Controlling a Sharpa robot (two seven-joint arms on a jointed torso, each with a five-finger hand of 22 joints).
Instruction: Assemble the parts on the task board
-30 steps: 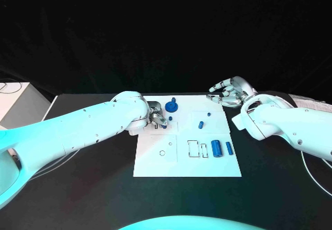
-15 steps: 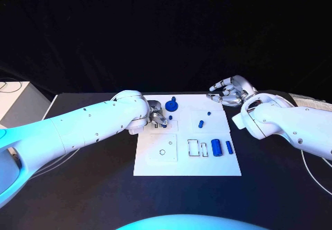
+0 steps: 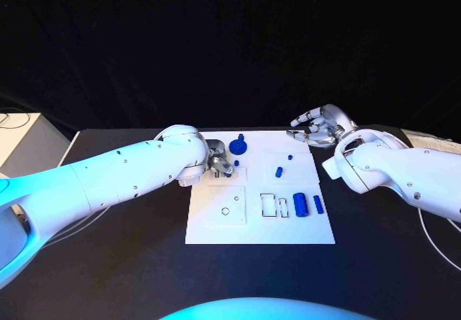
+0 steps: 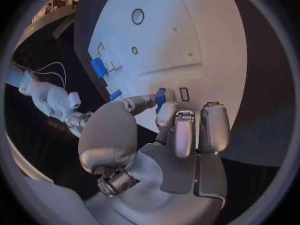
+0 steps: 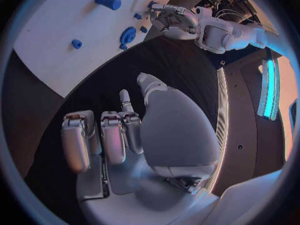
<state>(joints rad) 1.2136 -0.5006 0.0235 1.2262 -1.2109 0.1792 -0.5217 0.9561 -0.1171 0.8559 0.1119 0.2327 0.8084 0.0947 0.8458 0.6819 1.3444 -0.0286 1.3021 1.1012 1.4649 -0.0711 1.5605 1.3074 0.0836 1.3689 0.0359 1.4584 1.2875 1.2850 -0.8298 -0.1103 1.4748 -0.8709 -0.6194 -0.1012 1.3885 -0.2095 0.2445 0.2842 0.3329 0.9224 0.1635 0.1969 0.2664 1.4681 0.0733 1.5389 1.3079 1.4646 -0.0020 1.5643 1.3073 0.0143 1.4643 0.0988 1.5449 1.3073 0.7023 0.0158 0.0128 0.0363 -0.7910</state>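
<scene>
Left wrist view: a small blue part [image 4: 160, 97] is pinched by the left hand [image 4: 165, 130]; it should be lowered squarely into the task board [image 4: 187, 40]; right hand [image 3: 322, 127] empty, fingers apart

A robotics lab or test cell is showing here: a black worktop [image 3: 115, 267] is standing against black curtaining, carrying a white task board [image 3: 259, 230] with cut-out slots, while cables [image 3: 14, 120] are trailing by a white cabinet [image 3: 24, 143] at the side.

Black table [image 3: 115, 267], white task board [image 3: 230, 230] flat at its middle, small blue parts [image 3: 300, 204] on the board.
</scene>
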